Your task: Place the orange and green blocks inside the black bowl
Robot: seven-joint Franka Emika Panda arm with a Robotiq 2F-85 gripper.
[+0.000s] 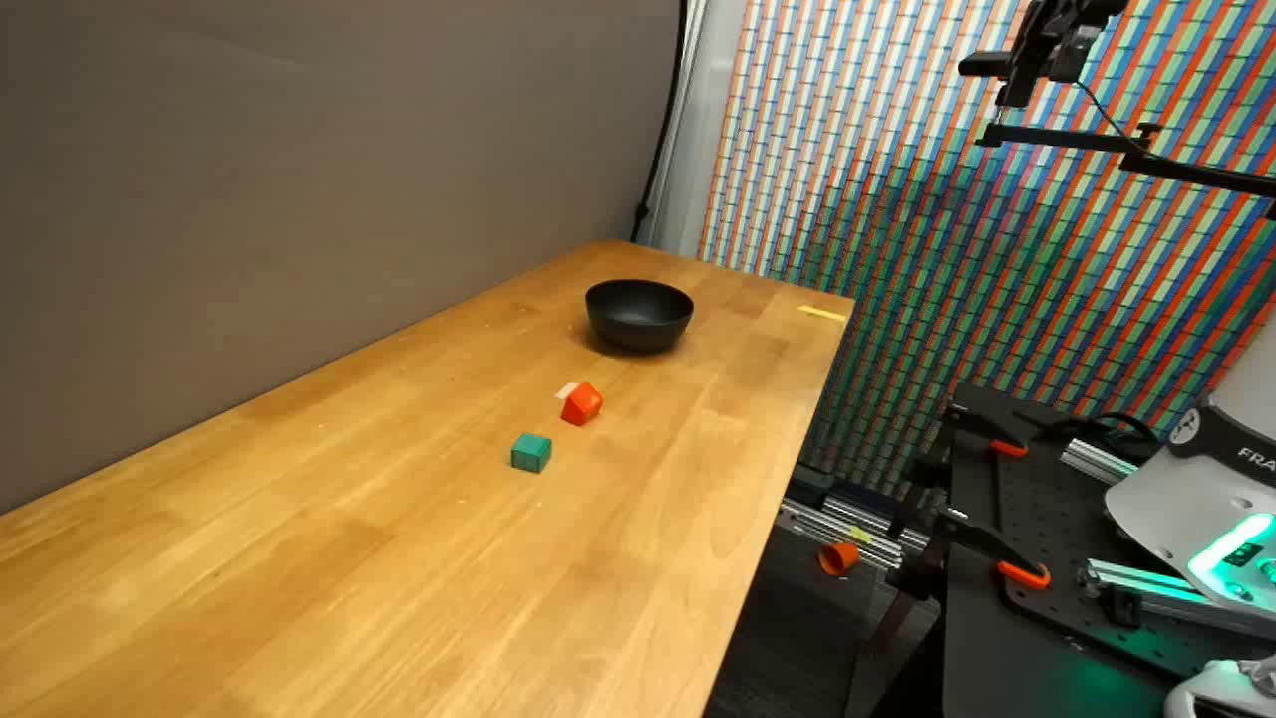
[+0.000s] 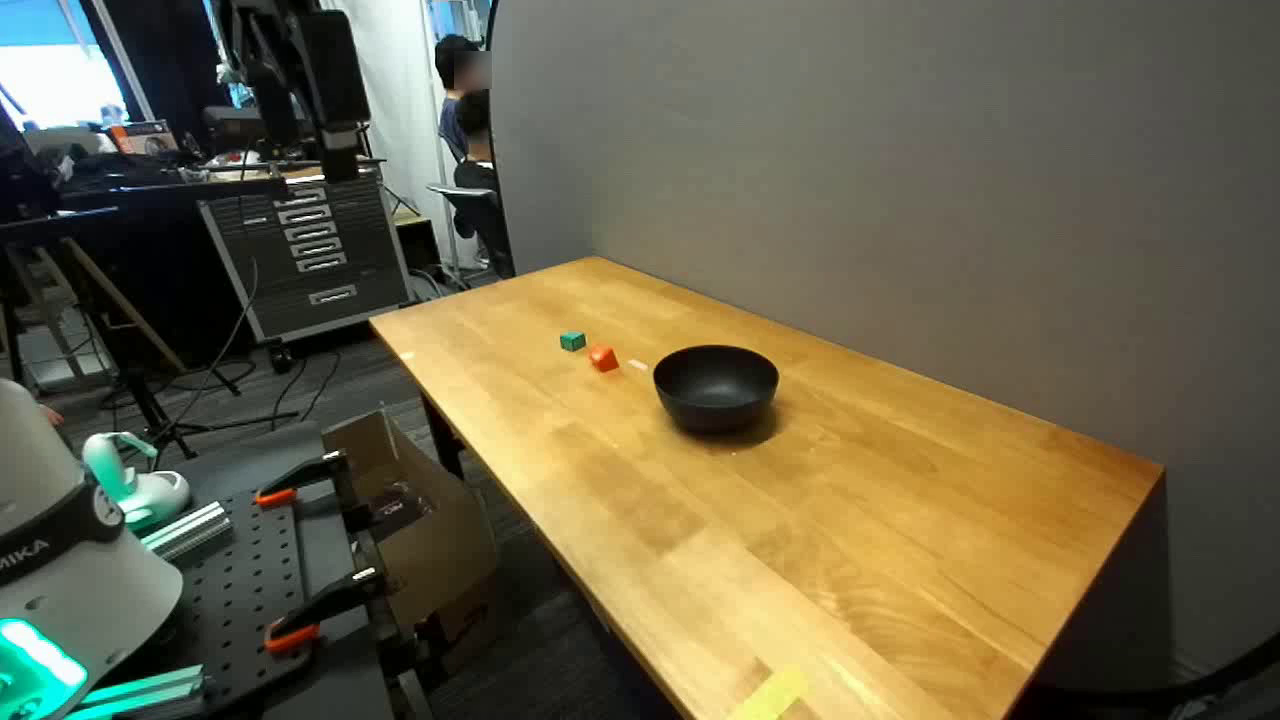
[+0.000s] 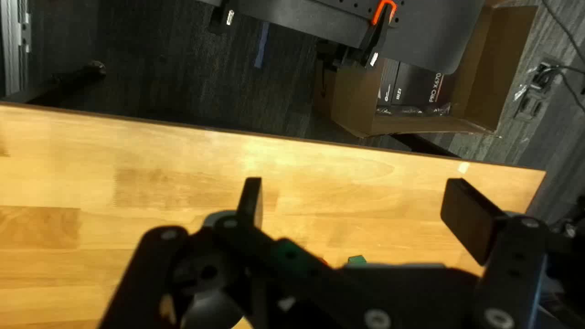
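The black two-fingered pincer (image 3: 358,201) stands wide, holding nothing; below it, well apart, the green box-shaped block (image 1: 530,452) and the orange angular block (image 1: 581,404), both apparently wooden, lie on the honey-brown wooden tabletop (image 1: 399,558), outside the round black bowl (image 1: 639,316) of undetermined material; expect light, stiff, robust blocks; grip the green one across opposite upright sides; avoid the orange one's seemingly sloping faces, which may slip.

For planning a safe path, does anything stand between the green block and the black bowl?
Yes: in both exterior views, the orange block lies between the green block and the black bowl, with a flat pale patch beside it.
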